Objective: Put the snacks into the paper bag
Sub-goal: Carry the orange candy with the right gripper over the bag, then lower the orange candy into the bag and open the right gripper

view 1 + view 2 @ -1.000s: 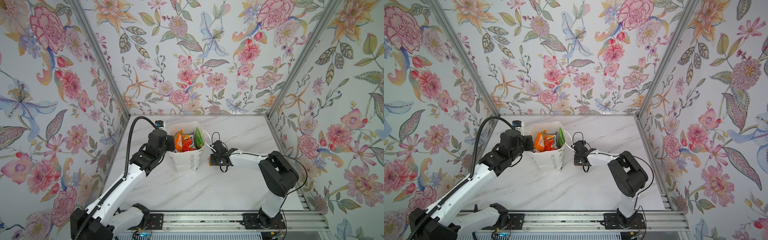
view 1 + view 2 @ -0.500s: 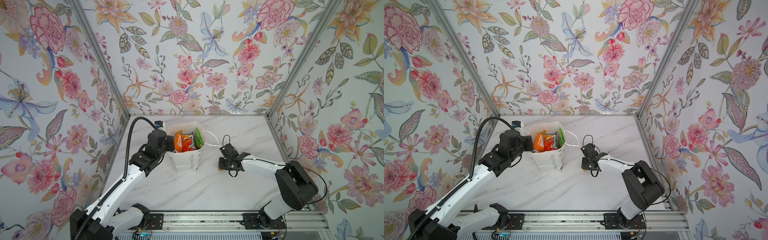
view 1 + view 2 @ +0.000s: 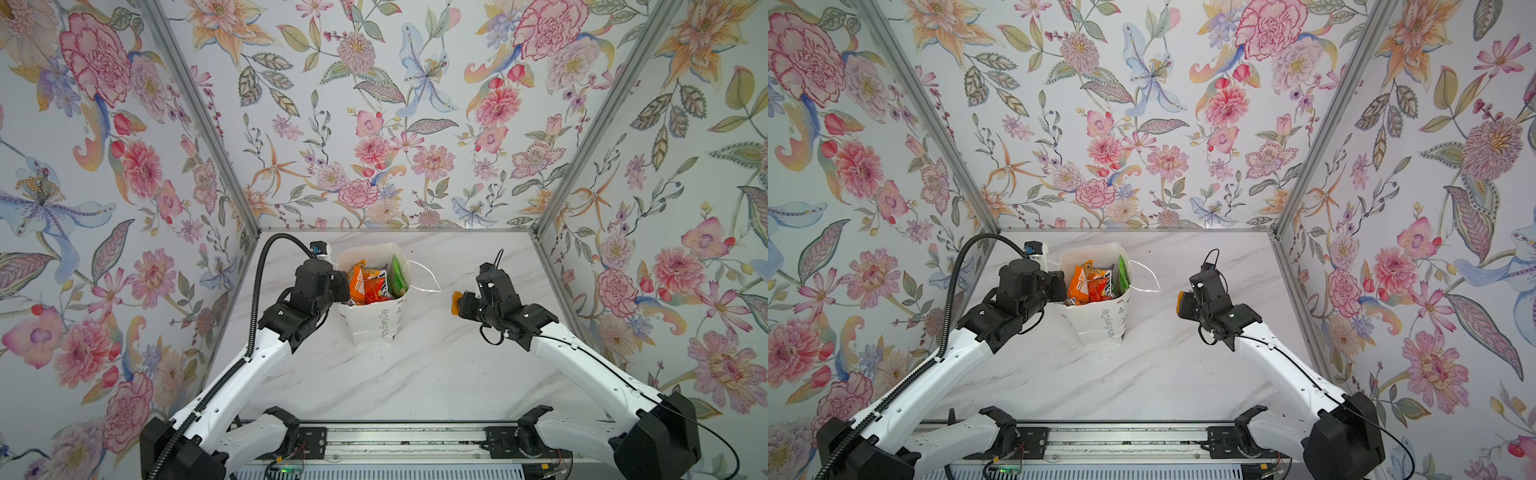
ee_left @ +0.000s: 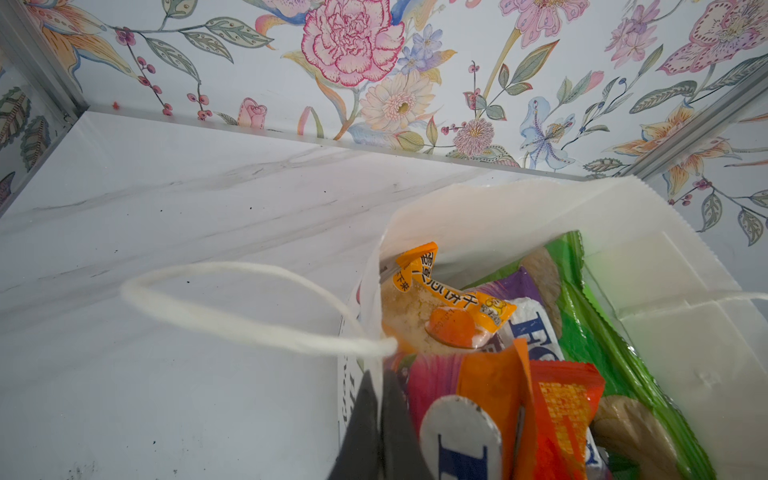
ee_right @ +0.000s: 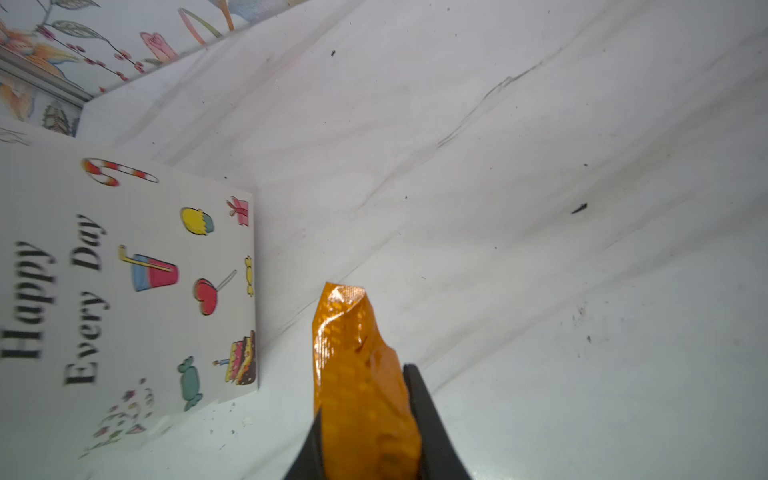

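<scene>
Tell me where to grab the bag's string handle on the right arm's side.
Pinch the string handle at its outer bend, coming from above on the right arm's side: the thin loop juts sideways off the paper bag rim, clear of the wall.

There is one paper bag (image 3: pixel 374 328), at least five snacks (image 4: pixel 490 399) showing inside it, one orange sachet (image 5: pixel 357 374) outside at its three o'clock, and one bench (image 3: pixel 415 374).
</scene>
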